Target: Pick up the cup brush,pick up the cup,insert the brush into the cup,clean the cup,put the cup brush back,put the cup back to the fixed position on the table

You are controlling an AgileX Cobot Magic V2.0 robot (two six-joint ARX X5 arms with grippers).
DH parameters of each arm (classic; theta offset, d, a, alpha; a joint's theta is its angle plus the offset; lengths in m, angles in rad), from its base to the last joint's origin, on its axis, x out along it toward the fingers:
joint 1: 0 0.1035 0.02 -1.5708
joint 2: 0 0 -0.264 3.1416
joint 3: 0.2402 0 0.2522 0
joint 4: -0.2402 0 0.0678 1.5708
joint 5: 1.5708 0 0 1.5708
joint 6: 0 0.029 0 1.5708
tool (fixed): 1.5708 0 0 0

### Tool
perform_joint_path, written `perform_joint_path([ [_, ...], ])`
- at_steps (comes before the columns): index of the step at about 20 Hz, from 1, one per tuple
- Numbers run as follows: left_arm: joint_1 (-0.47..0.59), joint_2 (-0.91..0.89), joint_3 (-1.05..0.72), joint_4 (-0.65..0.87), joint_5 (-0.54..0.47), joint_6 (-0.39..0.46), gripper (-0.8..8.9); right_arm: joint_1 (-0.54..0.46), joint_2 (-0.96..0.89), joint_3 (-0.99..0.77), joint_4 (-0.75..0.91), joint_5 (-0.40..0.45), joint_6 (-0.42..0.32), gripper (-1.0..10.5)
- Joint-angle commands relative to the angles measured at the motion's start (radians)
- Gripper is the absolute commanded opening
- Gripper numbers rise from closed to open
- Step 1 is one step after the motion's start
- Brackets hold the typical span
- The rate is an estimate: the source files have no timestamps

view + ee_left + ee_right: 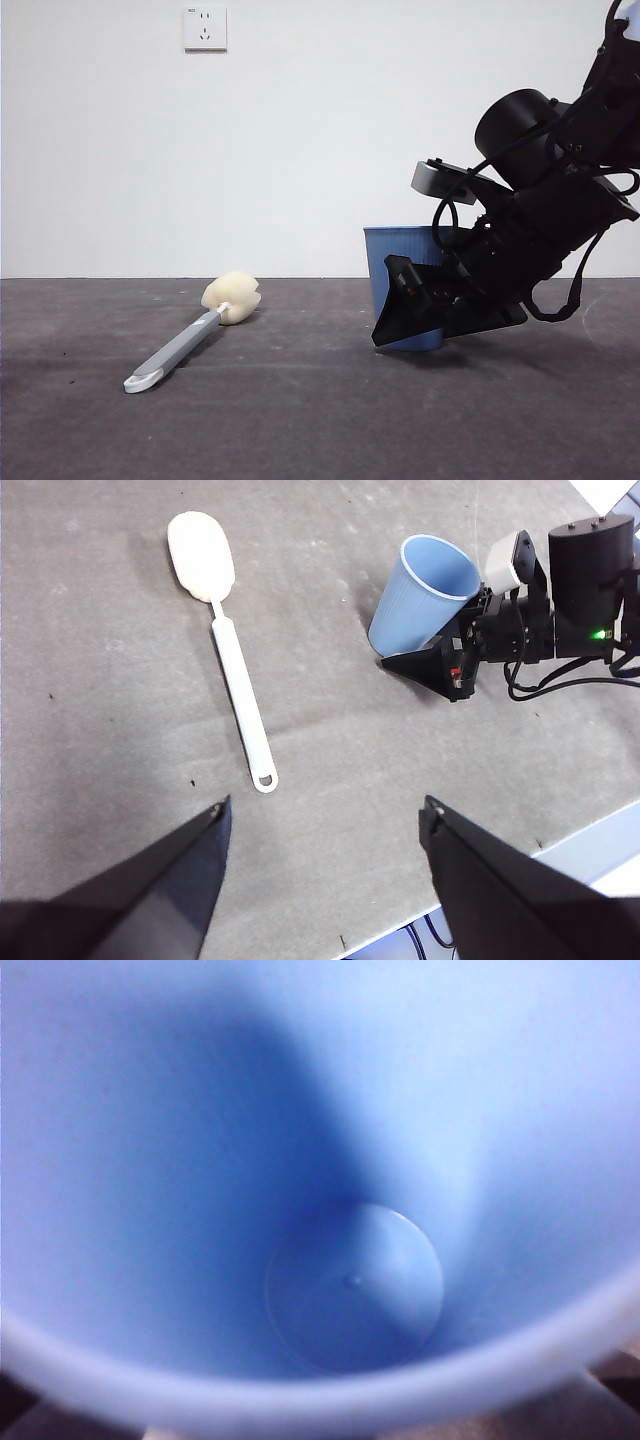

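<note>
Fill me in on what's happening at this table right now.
The right hand is at the blue cup, jaws on either side of it, with the cup standing on the table; its wrist camera looks straight into the cup. The cup brush lies flat on the table, untouched, apart from the cup. The left hand hangs open above the table, holding nothing.

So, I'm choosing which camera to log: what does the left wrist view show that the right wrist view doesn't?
Only the left wrist view shows the cup brush lying flat on the table, the left gripper open above it, and the right gripper against the cup's outside. Only the right wrist view shows the inside bottom of the cup, close and blurred. Both show the blue cup's interior.
</note>
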Motion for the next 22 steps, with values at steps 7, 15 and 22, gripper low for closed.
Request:
perform_joint_path([
  [7, -0.003, -0.002, -0.006, 0.004, -0.002, 0.024, 3.19, 0.003, -0.287, -0.048, -0.438, 0.002, 0.073, 4.5],
  [15, -0.003, -0.002, -0.006, 0.003, 0.003, 0.024, 3.13, 0.027, -0.955, -0.026, -0.935, -0.051, 0.181, 4.1],
  [22, -0.003, -0.002, -0.006, -0.006, 0.005, 0.024, -0.13, 0.037, -1.181, 0.016, -1.185, -0.129, 0.209, -0.2],
])
